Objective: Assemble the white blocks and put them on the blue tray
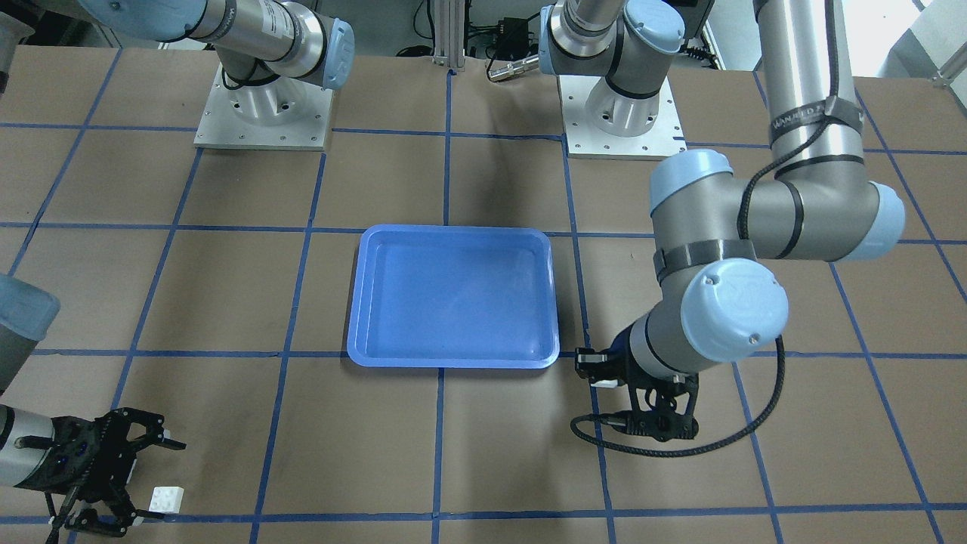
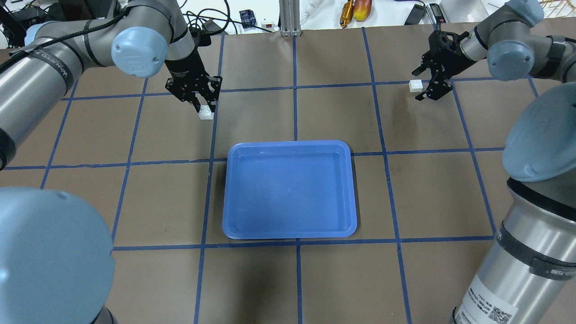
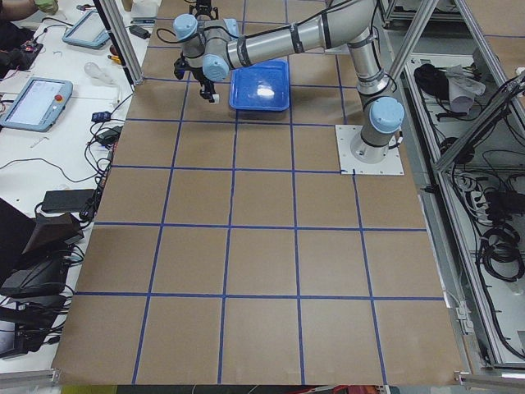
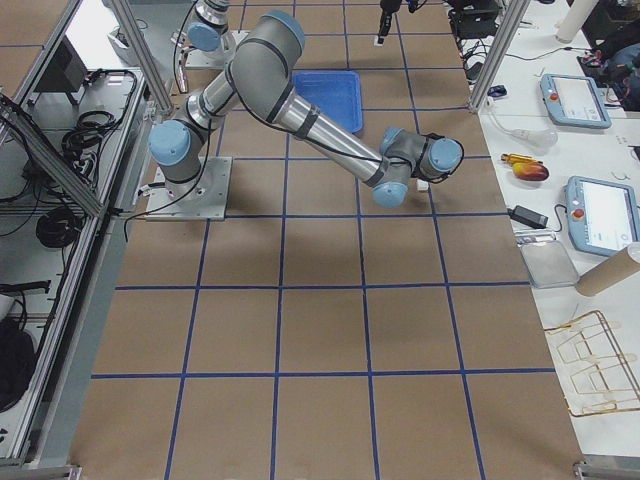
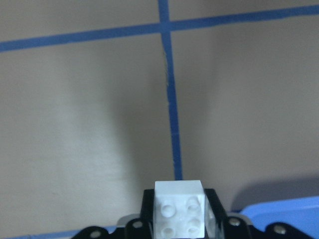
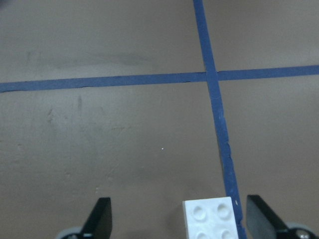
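block (image 5: pixel 178 208) in left gripper (image 5: pixel 179 211), clearest wrist cam

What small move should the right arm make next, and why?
Probably close the right gripper: its open fingers straddle the small white square plastic block on the table, while the left gripper seems to grip the other white block.

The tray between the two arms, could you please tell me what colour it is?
The tray is plain blue, clearest in the overhead exterior view.
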Controlling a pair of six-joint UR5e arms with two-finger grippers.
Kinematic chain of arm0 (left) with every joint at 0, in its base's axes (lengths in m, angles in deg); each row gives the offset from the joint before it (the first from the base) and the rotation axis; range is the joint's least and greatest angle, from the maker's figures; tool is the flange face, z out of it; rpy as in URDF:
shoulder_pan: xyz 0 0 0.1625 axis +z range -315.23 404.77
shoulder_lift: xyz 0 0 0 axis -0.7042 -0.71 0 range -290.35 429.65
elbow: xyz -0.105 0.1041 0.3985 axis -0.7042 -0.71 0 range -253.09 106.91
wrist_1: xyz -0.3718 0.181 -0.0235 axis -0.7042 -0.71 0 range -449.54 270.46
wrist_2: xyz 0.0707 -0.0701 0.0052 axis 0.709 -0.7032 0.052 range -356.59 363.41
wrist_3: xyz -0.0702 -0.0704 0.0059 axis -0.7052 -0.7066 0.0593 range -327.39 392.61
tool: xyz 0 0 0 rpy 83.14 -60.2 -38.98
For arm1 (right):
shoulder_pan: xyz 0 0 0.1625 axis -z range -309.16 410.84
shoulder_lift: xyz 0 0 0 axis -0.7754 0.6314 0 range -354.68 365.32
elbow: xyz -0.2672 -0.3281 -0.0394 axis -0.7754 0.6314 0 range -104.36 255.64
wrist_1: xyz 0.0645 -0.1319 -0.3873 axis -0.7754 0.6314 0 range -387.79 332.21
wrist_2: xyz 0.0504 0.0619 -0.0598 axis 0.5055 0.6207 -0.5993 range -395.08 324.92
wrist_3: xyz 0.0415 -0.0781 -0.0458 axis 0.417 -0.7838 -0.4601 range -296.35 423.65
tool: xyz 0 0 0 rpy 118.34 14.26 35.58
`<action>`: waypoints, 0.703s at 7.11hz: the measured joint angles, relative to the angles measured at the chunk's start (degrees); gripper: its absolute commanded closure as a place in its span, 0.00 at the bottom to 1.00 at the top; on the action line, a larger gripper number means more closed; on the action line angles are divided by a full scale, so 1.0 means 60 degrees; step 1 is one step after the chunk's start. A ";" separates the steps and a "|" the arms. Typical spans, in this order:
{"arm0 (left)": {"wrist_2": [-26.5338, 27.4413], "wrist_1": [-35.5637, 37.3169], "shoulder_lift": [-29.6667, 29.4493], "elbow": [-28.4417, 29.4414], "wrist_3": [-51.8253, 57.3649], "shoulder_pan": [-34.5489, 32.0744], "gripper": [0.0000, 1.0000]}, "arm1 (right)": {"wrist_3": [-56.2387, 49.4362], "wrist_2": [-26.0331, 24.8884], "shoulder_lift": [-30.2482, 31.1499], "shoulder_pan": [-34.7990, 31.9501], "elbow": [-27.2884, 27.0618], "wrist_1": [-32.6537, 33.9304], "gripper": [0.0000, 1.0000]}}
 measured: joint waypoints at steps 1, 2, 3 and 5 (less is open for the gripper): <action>-0.0127 0.0050 0.0487 -0.0571 -0.0593 -0.0482 0.86 | -0.0376 0.0003 -0.0002 0.0062 0.0021 -0.0113 0.00; -0.0142 0.0216 0.0816 -0.0955 -0.1297 -0.1113 0.86 | -0.0598 -0.0001 -0.0025 0.0089 0.0115 -0.0159 0.00; -0.0139 0.0487 0.1031 -0.1256 -0.2198 -0.1800 0.87 | -0.0728 0.0002 -0.0150 0.0097 0.0352 -0.0181 0.00; -0.0127 0.2028 0.1116 -0.2203 -0.3436 -0.2855 0.87 | -0.0809 0.0045 -0.0715 0.0103 0.1042 -0.0490 0.00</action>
